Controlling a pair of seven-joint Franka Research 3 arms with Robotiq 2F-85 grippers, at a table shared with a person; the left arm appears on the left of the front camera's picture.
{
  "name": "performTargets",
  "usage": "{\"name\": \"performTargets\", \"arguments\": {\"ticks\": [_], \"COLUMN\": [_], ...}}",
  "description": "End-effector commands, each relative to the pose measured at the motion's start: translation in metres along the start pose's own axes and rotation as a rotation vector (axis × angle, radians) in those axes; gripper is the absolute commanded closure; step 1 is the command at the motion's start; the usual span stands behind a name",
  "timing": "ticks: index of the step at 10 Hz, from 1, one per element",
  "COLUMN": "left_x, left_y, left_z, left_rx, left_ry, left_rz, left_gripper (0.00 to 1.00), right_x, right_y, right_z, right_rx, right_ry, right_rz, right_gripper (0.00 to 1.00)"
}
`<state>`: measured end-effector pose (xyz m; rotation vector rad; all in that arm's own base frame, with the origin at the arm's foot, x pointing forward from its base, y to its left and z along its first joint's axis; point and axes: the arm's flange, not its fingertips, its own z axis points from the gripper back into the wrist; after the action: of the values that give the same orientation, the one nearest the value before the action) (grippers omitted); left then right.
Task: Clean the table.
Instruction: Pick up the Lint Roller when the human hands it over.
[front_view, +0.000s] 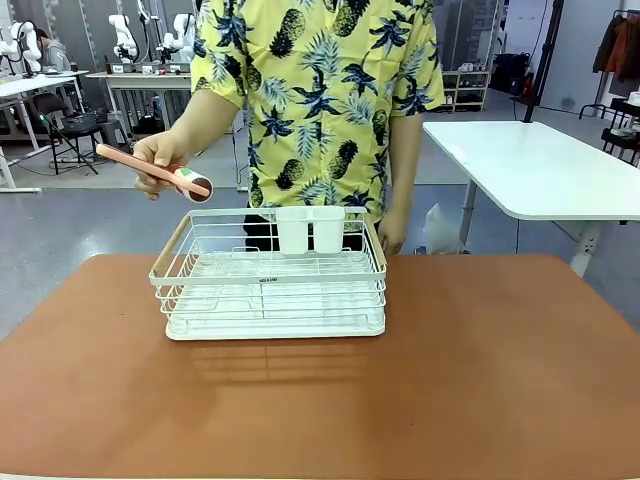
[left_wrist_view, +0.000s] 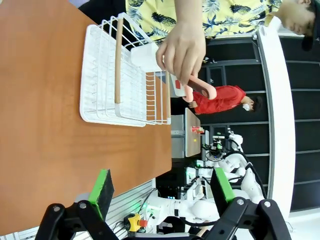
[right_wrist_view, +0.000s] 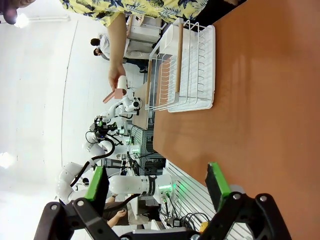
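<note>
Here's the table (front_view: 500, 380), the wide terracotta top running across the whole foreground of the front view. I'd call it heavy and rigid, a smooth matte surface that things would slide on rather than snag, and not something to grip at all: cleaning it means dealing with what sits on it. That's the white wire dish rack (front_view: 220, 300), standing toward the far edge, a little left of centre. It looks light but stiff. The wires are thin and probably slick for the pads, so the better hold in my view is the wooden handle (front_view: 172, 245) on its side, or the top rim. A white cutlery holder (front_view: 310, 230) hangs inside the back wall. Behind the rack stands a person, whose hand (front_view: 160, 155) holds a pink-handled utensil (front_view: 150, 167) in the air just above the rack's left end, clear of the wires. It seems light and rigid, and the long handle is the obvious place to take it. Both pincers hang back near the robot's edge of the table: the left gripper (left_wrist_view: 162, 192) has its jaws spread wide with nothing between them, and the right gripper (right_wrist_view: 156, 184) is the same, gaping and empty. As for writing, there's a small dark tag (front_view: 268, 281) on the rack's front rim, too small to read.
</note>
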<state>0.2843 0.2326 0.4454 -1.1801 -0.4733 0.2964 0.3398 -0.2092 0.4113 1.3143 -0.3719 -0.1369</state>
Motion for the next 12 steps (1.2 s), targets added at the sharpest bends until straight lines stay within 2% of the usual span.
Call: {"name": "performTargets", "arguments": {"ticks": [1, 2, 3, 5, 7, 12], "left_x": [0.001, 0.007, 0.013, 0.023, 0.022, 0.013], "left_y": [-0.042, -0.066, -0.088, -0.118, -0.141, -0.157], "left_z": [-0.01, -0.017, -0.025, -0.054, -0.088, -0.148], "left_rx": [0.112, 0.164, 0.192, 0.278, 0.254, 0.3], "left_ry": [-0.009, -0.037, -0.065, -0.136, -0.176, -0.218], "left_rz": [0.049, 0.097, 0.094, 0.149, 0.155, 0.06], "left_gripper": [0.0, 0.0, 0.0, 0.0, 0.0, 0.0], "right_x": [-0.001, -0.001, -0.001, -0.001, -0.001, -0.001], "right_y": [0.005, 0.005, 0.005, 0.005, 0.005, 0.005], "right_z": [0.0, 0.0, 0.0, 0.0, 0.0, 0.0], "right_rx": [0.013, 0.013, 0.013, 0.013, 0.013, 0.013], "right_ry": [-0.003, -0.003, -0.003, -0.003, -0.003, -0.003], "right_rz": [-0.002, -0.002, -0.002, -0.002, -0.002, -0.002], "right_gripper": [0.0, 0.0, 0.0, 0.0, 0.0, 0.0]}}
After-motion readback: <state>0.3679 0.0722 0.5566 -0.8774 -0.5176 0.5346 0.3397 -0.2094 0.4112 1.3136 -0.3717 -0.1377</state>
